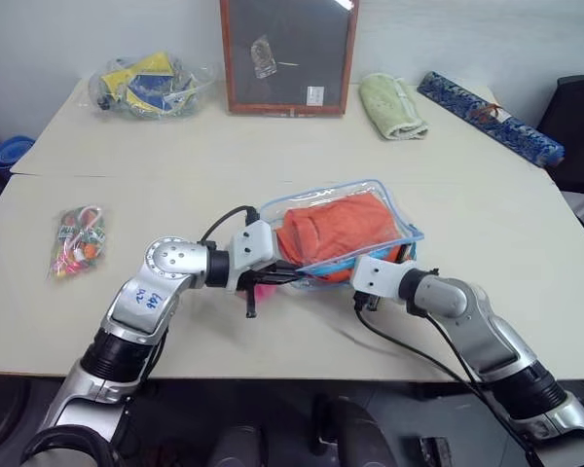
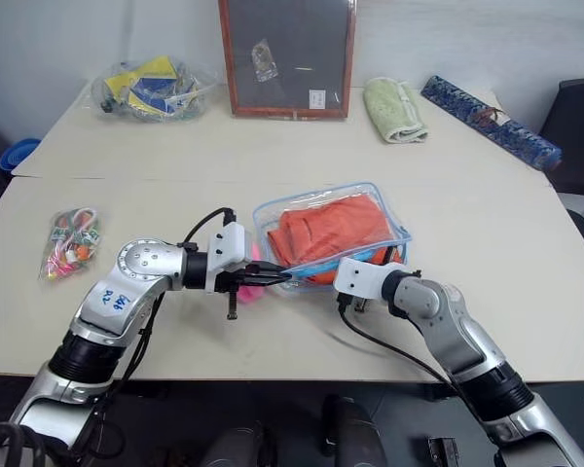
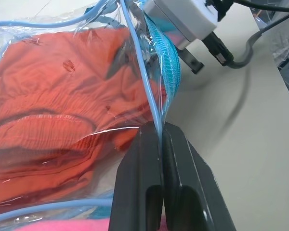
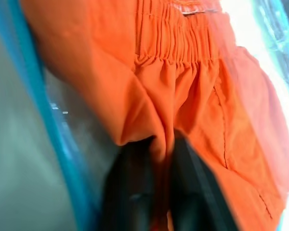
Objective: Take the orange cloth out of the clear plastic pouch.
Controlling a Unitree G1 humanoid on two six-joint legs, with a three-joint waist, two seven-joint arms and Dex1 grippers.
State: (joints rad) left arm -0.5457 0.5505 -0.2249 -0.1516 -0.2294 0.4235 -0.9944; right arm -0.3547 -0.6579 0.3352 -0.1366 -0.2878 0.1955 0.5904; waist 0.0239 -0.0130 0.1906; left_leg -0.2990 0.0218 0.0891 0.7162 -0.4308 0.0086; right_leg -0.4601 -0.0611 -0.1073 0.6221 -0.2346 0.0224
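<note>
On the table (image 1: 97,321), the clear plastic pouch (image 1: 394,209) lies between the two arms with its open, zippered mouth facing the robot. The left gripper (image 3: 161,144) is clamped tight on the pouch's blue-trimmed edge, pinning it. The right gripper (image 4: 163,159) reaches through the mouth and has pinched a fold of the orange cloth (image 1: 331,229), which is mostly inside. The cloth's way out runs back toward the right arm, so a pull along that line, against the left's hold, looks like the next move.
</note>
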